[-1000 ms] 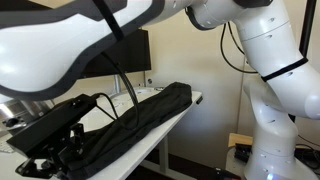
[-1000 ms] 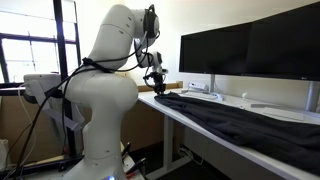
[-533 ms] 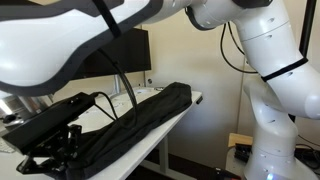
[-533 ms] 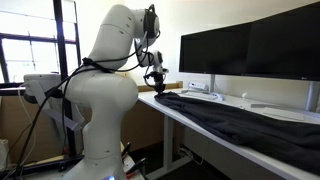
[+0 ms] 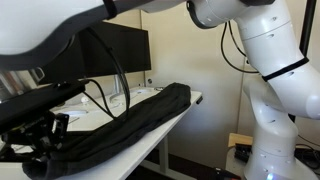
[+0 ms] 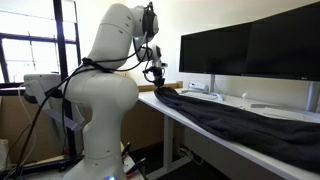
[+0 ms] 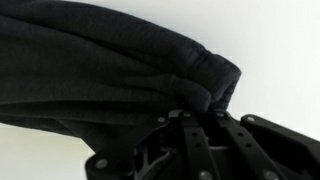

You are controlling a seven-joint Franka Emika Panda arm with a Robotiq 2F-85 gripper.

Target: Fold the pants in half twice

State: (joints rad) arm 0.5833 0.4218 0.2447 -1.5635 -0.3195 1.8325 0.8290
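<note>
The pants [image 6: 235, 122] are a long black wrinkled garment lying along the white desk, also seen in an exterior view [image 5: 140, 115]. My gripper [image 6: 156, 82] is at the end of the pants by the desk's corner and is shut on the fabric there. That end is pulled up a little off the desk. In the wrist view the black cloth [image 7: 110, 70] fills most of the picture. It bunches into a fold pinched where my gripper [image 7: 197, 113] has its fingers together.
Black monitors [image 6: 250, 45] stand along the back of the desk [image 5: 196, 97], with a white keyboard [image 6: 205, 96] in front of them. The robot's white base [image 6: 100, 110] stands beside the desk. A cardboard box [image 5: 240, 140] sits on the floor.
The jaws have shut on the end of the pants. The gripper has risen slightly, lifting that end of the fabric off the desk.
</note>
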